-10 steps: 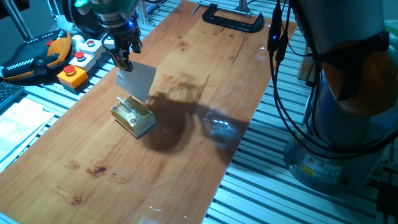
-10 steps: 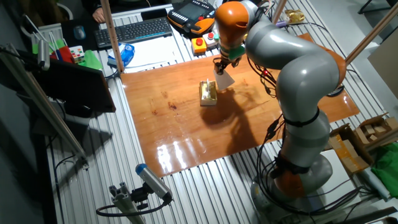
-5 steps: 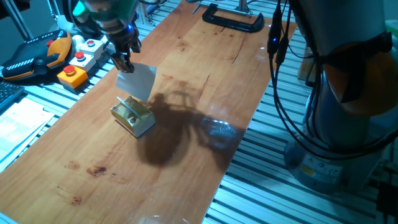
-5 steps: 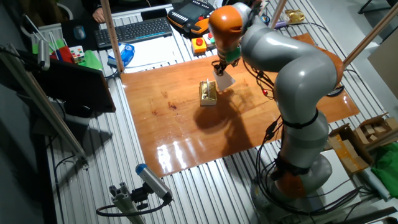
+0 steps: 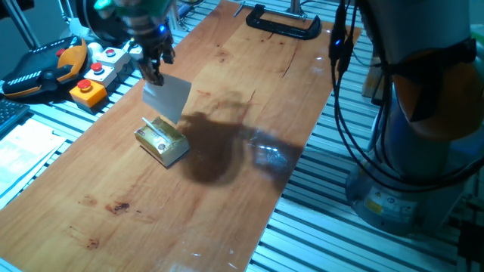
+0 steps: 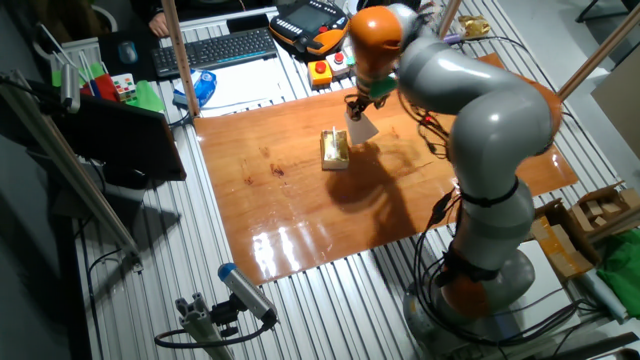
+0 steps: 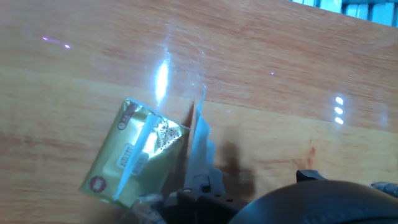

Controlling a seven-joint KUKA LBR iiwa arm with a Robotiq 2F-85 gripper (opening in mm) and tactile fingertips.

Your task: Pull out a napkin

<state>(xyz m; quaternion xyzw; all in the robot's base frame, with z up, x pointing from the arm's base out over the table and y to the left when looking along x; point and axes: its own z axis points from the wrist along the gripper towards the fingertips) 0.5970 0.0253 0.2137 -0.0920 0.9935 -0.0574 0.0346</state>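
My gripper (image 5: 155,74) is open at the top edge of the napkin (image 5: 169,99), a pale grey sheet that hangs free above the table. The yellow-gold box (image 5: 162,140) lies on the wooden table just below and in front of the sheet's lower edge. In the other fixed view the napkin hangs at the gripper (image 6: 357,107), right of the box (image 6: 334,149). In the hand view the napkin (image 7: 199,144) shows edge-on, with the box (image 7: 135,155) to its left and a white strip in the box's slot.
A black clamp (image 5: 283,24) is fixed at the far end of the wooden table (image 5: 227,189). An orange button box (image 5: 88,91) and a teach pendant (image 5: 41,66) lie off the table's left edge. Cables (image 5: 344,113) hang by the arm's base on the right.
The gripper with the napkin has shifted slightly and stays above the box. The arm's shadow on the table has moved. The box has not moved.
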